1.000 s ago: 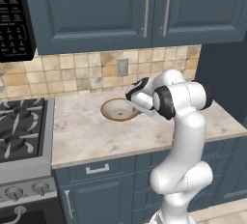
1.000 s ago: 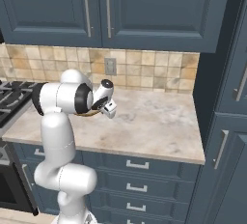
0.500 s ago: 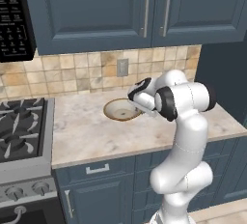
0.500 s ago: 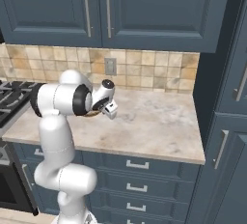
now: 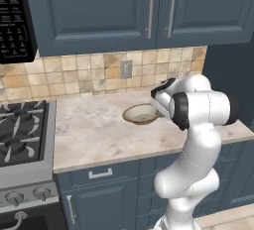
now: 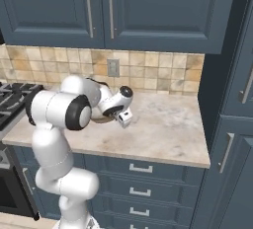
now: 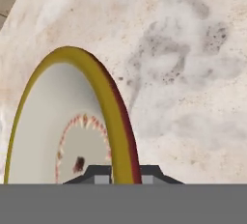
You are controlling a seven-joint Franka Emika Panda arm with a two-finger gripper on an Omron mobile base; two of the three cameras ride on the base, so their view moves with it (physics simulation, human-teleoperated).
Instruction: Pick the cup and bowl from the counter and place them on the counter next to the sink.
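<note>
Hand view shows my hand (image 7: 126, 175) nearly closed on the bowl's (image 7: 72, 136) rim, one fingertip inside, one outside; whether the pinch is firm I cannot tell. That bowl (image 5: 141, 114) sits on the countertop (image 5: 94, 130), just beside my wrist, below the wall outlet (image 5: 126, 69). I should squeeze fully, then lift straight up, keeping it level so the rim doesn't slip.

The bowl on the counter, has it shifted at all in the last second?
Yes. The bowl has slid a little to the right below the wall outlet on the counter, with the gripper astride its rim.
</note>
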